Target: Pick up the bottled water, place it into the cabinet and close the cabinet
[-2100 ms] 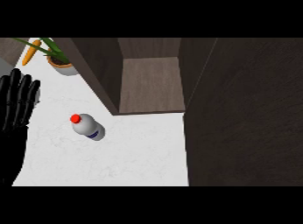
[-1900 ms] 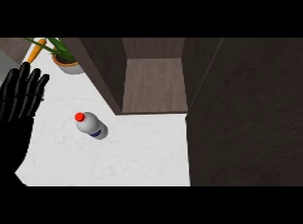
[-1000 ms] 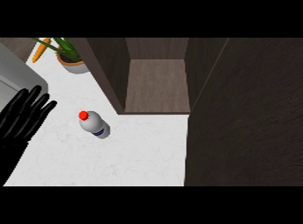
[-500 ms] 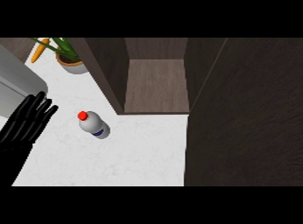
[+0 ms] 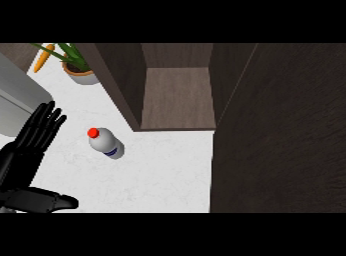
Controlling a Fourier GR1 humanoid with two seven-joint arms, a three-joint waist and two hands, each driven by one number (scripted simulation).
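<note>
A small clear bottled water with a red cap and a blue label band (image 5: 105,144) is seen standing on the white, faintly marbled counter top (image 5: 161,175), in the left half of the head view. It is untouched and sits in front of the cabinet, a little to the left of its opening.

The dark brown wooden cabinet (image 5: 177,97) is open – its inner shelf floor and back wall are exposed between two side walls. The cabinet's large dark wood door (image 5: 290,130) is swung outward and fills the right side of the view, from the top down to the lower edge.

Only one hand is shown. The black left hand (image 5: 24,150) is found at the lower left, its palm flat and its fingers (image 5: 47,120) held straight and spread, pointing up the view toward the back of the counter. The thumb (image 5: 47,201) is stretched out to the right along the lower edge. Nothing is grasped by this hand; it is released, and it lies just to the left of the bottled water without touching it. The right hand cannot be seen.

At the upper left, a small potted plant with green leaves in a tan pot (image 5: 78,67) is placed on the counter beside the cabinet's left wall, and an orange carrot-like object (image 5: 41,59) lies just left of it. A grey rounded appliance body (image 5: 10,97) is visible along the left edge – partly behind the hand's fingertips.
</note>
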